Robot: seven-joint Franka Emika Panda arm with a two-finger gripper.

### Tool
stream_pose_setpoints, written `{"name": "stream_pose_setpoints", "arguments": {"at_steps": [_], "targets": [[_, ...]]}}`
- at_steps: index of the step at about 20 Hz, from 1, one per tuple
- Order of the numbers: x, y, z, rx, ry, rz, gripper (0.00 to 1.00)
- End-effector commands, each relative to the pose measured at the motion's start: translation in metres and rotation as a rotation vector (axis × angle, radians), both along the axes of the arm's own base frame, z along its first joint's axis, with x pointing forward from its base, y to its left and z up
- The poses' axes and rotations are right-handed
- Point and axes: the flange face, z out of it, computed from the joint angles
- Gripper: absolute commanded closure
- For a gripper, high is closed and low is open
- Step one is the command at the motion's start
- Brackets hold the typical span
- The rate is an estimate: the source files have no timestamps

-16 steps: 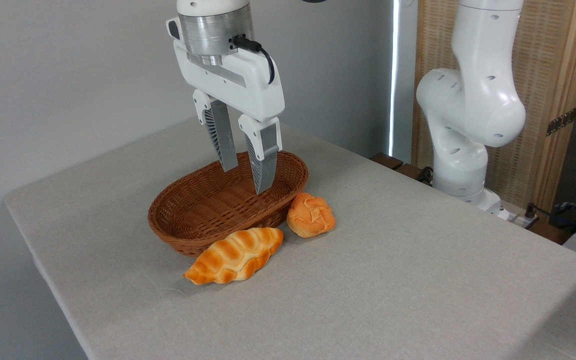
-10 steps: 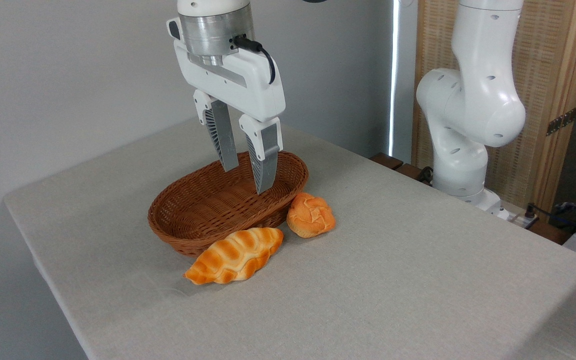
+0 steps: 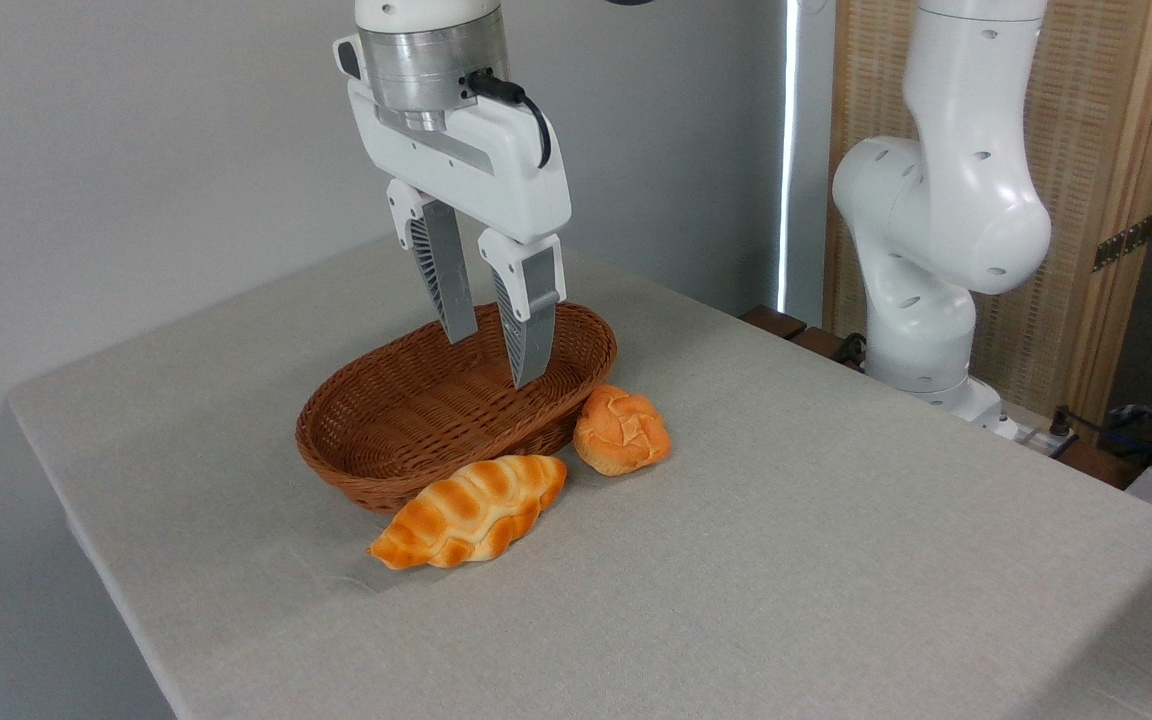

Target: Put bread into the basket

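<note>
A: How are the jaws standing?

B: They are hanging spread apart with nothing between them, tips pointing down and tilting a little. The two grey fingers (image 3: 456,290) are showing a clear gap.

A: And what is sitting right below the jaws?

B: The basket (image 3: 366,470) is lying under them, reddish-brown wicker, oval and shallow. The tips are hovering over its far end, above the weave; I cannot tell whether the nearer tip is dipping below the rim line.

A: Where is the bread?

B: The bread (image 3: 471,510) is lying on the worktop (image 3: 786,560), below the jaws and toward the camera, just outside the basket's near wall. It is resting lengthwise along that wall, seemingly touching it, with its tapered end pointing to the left in the picture.

A: Anything else near the jaws?

B: A small round bun (image 3: 622,430) is sitting below and to the right of the jaws, just beside the basket's right end and close to the thick end of the bread.

A: And farther out?

B: The white arm (image 3: 936,220) is rising at the worktop's far right edge, well apart from the jaws.
</note>
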Motion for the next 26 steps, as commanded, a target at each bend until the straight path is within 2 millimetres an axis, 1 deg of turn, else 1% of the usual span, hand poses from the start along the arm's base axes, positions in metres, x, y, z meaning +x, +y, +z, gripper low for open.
{"name": "stream_pose_setpoints", "arguments": {"at_steps": [1,13,16,18,20,22,23,26], "targets": [[-0.003,0.003,0.005,-0.001,0.008,-0.006,0.00],[0.000,0.003,0.004,0.000,0.000,-0.005,0.00],[0.010,-0.003,-0.008,0.019,0.007,-0.013,0.00],[0.021,-0.005,-0.009,0.019,-0.050,-0.009,0.00],[0.034,-0.012,-0.021,0.025,-0.076,-0.014,0.00],[0.046,-0.013,-0.031,0.045,-0.103,-0.016,0.00],[0.051,-0.011,-0.036,0.081,-0.119,-0.021,0.00],[0.062,-0.016,-0.058,0.135,-0.094,-0.039,0.00]]}}
